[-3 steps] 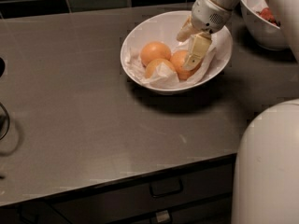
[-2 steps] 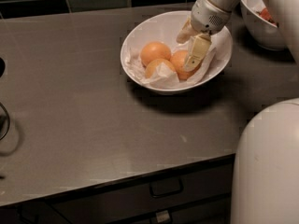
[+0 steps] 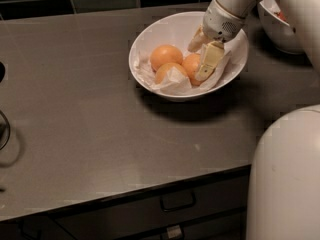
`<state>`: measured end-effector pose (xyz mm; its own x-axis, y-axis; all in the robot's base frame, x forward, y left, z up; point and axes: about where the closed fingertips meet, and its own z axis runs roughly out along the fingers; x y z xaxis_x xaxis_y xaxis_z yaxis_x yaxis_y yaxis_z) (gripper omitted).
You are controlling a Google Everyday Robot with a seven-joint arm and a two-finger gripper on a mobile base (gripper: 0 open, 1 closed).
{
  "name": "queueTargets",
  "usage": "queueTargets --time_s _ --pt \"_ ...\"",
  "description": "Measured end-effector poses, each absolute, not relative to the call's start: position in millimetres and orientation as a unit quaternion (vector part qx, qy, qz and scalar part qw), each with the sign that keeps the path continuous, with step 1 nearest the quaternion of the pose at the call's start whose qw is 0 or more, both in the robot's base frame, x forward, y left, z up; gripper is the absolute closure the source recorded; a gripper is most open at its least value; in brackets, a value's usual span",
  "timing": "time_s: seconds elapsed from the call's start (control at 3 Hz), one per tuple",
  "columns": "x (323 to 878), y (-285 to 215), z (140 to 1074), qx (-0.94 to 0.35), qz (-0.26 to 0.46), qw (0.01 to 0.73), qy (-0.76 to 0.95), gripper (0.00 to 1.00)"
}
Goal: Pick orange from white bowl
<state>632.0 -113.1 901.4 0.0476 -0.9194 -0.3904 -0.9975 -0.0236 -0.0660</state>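
Note:
The white bowl (image 3: 235, 36) stands at the back of the dark counter, lined with crumpled white paper (image 3: 172, 81). It holds three oranges. The orange (image 3: 190, 64) nearest the arm lies at the bowl's right side. Two others lie to its left, one behind (image 3: 165, 56) and one in front (image 3: 167, 72), partly under paper. My gripper (image 3: 203, 53) reaches down into the bowl from the upper right. It is open, with one finger (image 3: 210, 60) against the orange's right side and the other behind the orange.
A smaller white bowl with red fruit (image 3: 277, 26) stands at the back right, partly behind my arm. My white base (image 3: 285, 179) fills the lower right. The counter's front edge runs above a drawer with a handle (image 3: 177, 201). A dark tiled wall lies behind.

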Motion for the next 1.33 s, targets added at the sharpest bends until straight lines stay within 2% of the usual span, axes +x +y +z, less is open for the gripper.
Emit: queueTargets --time_s 1.33 --pt "630.4 -103.8 881.5 -0.716 0.12 0.127 0.675 0.32"
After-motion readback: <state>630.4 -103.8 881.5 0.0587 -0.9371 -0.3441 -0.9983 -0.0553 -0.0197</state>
